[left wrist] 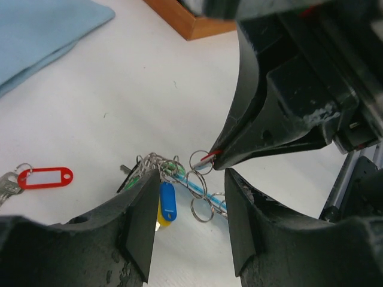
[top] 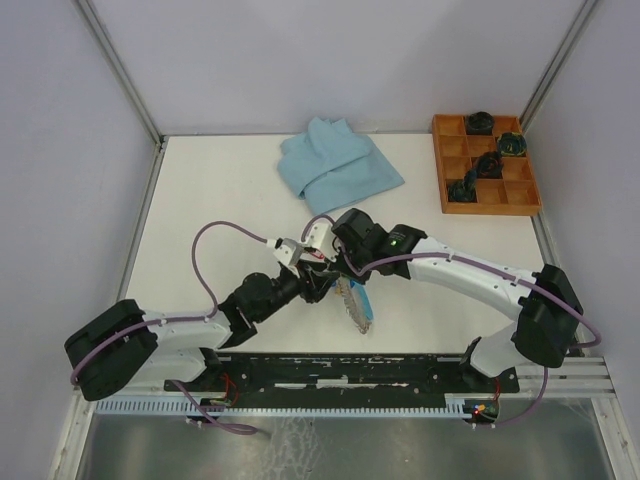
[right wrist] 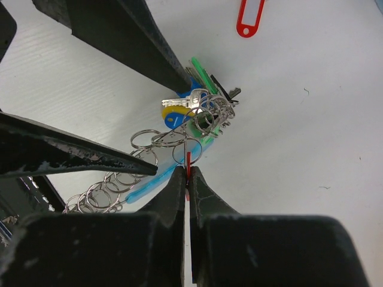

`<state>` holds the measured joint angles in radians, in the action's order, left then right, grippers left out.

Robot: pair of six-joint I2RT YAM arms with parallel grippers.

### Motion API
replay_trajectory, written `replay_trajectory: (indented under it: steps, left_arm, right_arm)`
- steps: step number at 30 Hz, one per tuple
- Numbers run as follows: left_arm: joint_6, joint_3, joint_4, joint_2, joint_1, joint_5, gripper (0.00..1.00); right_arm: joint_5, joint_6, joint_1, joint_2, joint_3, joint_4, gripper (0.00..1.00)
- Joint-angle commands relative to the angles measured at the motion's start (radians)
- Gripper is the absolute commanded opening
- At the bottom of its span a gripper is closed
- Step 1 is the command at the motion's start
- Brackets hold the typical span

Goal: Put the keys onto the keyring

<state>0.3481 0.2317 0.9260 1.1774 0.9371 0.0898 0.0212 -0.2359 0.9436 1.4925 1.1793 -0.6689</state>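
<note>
Threading step. Right tool pressed together on a red tag, edge-on, keyring hanging in the air from its tips. Left tool spread, straddling bunched keys. Next likely: left steadies ring, right feeds tag's loop on.

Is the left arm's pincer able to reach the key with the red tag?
Probably yes. The red-tagged key lies alone on bare table beside the open left pincer, nothing covering it. The pincer must first move off the keyring it straddles.
</note>
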Motion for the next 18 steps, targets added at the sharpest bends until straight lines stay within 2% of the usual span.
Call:
replay_trajectory:
  steps: [1, 18]
  left_arm:
    - [0.045, 0.03, 0.044, 0.03, -0.004, -0.028, 0.53]
    - [0.072, 0.042, 0.076, 0.131, -0.006, -0.035, 0.48]
  right_arm:
    - [0.0, 0.007, 0.001, -0.005, 0.039, 0.031, 0.01]
    - [-0.003, 0.009, 0.001, -0.015, 0.04, 0.024, 0.0]
